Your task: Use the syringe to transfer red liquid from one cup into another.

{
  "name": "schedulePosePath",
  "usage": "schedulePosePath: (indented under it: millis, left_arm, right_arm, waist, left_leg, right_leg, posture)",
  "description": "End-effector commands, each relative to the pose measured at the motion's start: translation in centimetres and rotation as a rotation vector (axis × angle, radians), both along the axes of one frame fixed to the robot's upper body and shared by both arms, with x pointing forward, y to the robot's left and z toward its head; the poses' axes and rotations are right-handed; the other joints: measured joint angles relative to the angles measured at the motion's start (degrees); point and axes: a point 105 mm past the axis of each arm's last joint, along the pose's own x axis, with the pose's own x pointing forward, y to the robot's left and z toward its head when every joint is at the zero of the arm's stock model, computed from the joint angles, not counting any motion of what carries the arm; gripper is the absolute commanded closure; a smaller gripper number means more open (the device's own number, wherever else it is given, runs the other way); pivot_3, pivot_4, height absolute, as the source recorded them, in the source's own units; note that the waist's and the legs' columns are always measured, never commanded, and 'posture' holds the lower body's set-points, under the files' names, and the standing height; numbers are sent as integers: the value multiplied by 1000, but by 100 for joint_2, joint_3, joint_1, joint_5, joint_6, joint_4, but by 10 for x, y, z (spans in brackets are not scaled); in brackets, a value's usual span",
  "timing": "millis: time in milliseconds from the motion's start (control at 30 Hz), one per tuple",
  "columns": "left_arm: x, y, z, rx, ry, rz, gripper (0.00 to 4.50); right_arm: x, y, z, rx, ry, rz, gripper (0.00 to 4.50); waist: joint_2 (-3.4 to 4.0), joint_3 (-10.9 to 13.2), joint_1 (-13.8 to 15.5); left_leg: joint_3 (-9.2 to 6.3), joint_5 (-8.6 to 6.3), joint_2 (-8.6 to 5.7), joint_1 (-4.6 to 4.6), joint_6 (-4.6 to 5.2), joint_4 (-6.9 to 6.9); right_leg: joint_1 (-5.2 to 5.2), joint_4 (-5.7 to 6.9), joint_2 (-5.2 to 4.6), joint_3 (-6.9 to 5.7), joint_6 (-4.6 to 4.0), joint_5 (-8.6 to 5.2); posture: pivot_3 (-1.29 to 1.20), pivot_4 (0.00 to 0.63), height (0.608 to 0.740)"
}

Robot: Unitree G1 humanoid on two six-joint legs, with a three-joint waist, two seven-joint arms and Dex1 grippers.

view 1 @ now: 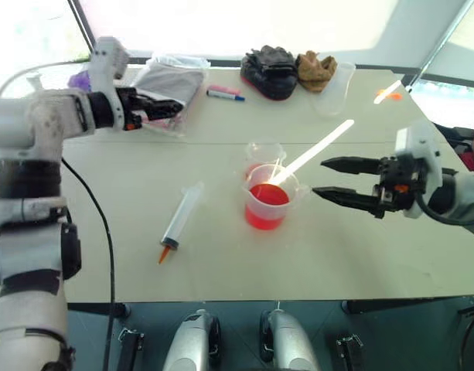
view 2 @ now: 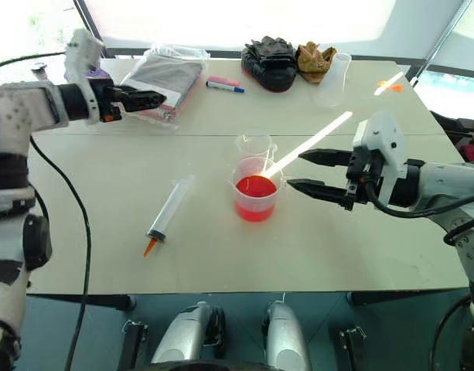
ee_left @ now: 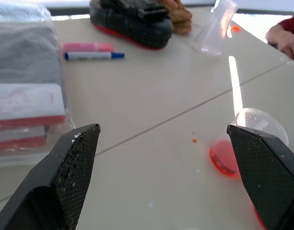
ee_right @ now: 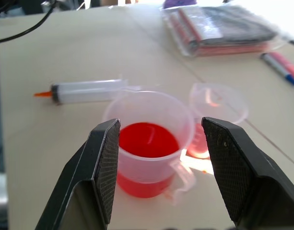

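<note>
Two clear cups touch: handled beaker point(view 1: 269, 202) half-full of red liquid point(view 1: 267, 195), smaller beaker point(view 1: 264, 152) red-bottomed; both jaws spread, empty

White arms, black mesh-padded pincer point(view 1: 323, 178) fingers

A lab-like test room is suggested, set up for a robot trial rather than for living or cooking. A plain pale desk point(view 1: 221, 255) is seen standing before large bright windows with dark frames. Laboratory ware is laid out on it: a handled measuring beaker point(view 1: 268, 202) of red liquid point(ee_right: 147, 140), a smaller clear beaker point(view 1: 264, 153), a syringe point(view 1: 180, 220) and a tall frosted cup point(view 1: 335, 87). Marker pens point(view 1: 225, 93), bagged packets point(view 1: 167, 86) and work gloves point(view 1: 287, 69) are kept along the far edge. Loose cabling point(view 1: 105, 255) is seen hanging beside the desk.
</note>
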Motion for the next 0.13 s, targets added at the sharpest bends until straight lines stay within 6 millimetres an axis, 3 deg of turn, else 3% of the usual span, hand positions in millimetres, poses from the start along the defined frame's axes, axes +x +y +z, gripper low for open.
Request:
schedulePosePath:
  millis: [33,133]
  left_arm:
    - [-32,7,0,88,-125,-12,14]
    - [-62,14,-20,59,-83,0,14]
  right_arm:
    - [9,-23,14,80,-98,-140,1682]
    - [16,-44,18,174,-135,-258,1682]
  waist:
    - [0,0,-46]
    - [-2,1,-50]
  left_leg:
    - [0,1,0,0,-2,0]
    - [-1,3,1,2,-3,-1]
  right_leg:
    - [0,2,1,-1,5,3]
    - [4,3,3,-3,4,3]
  posture:
    - [0,150,740]
    - [0,150,740]
